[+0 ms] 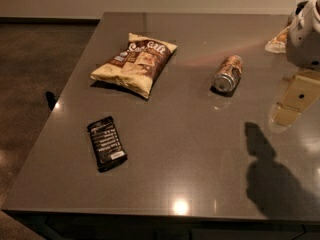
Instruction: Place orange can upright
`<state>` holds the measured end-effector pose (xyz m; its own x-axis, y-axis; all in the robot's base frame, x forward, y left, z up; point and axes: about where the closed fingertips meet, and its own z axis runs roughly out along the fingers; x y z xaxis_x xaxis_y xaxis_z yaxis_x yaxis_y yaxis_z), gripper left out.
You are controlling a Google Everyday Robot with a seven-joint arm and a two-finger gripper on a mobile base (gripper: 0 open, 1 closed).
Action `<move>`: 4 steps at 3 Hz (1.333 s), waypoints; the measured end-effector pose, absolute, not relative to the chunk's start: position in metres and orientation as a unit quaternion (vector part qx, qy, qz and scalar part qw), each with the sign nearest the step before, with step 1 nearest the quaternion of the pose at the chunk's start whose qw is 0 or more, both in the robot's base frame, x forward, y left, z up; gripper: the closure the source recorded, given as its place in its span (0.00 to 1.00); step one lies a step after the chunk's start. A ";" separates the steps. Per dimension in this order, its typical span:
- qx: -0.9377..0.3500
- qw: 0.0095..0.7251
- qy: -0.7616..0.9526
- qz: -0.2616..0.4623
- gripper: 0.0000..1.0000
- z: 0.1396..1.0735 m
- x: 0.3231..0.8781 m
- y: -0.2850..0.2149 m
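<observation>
Camera view, single moment. The orange can [228, 73], a small slim aluminium drink can with an orange-brown patterned body and silver ends, lies on its side on the dark grey, glossy stone-like table [175, 174], in the far right part of the surface. Its long axis runs obliquely: one silver end faces near-left toward the camera, and the other points far-right. The can is therefore not yet upright.

The gripper [295, 101], a pale yellowish end piece below a white arm housing, hangs at the right edge of the view, above the table. It is apart from the can, to the can's right and somewhat nearer the camera. Whether the gripper is open or closed cannot be told here; nothing is seen in its hold. Its dark shadow [270, 176] falls on the near right of the table.

The can thus lies to the left of and beyond the gripper, with bare table between them. Judged from this, the coming move calls for travel leftward and away, with the grasp set across the oblique axis.

Well to the left lie a yellow-brown crinkled chip bag [135, 61] and, nearer, a flat black rectangular packet [106, 143]; both are clear of that path.
</observation>
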<state>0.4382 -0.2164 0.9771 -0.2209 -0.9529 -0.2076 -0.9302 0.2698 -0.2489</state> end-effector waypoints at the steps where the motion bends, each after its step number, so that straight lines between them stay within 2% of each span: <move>1: -0.603 0.161 0.780 -0.036 0.00 0.977 0.438 -0.216; 2: -0.613 0.157 0.774 -0.041 0.00 0.979 0.457 -0.218; 4: -0.656 0.128 0.742 -0.057 0.00 0.966 0.533 -0.232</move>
<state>0.5326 -0.2319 0.9659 -0.1072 -0.9875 -0.1153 -0.9587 0.1334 -0.2514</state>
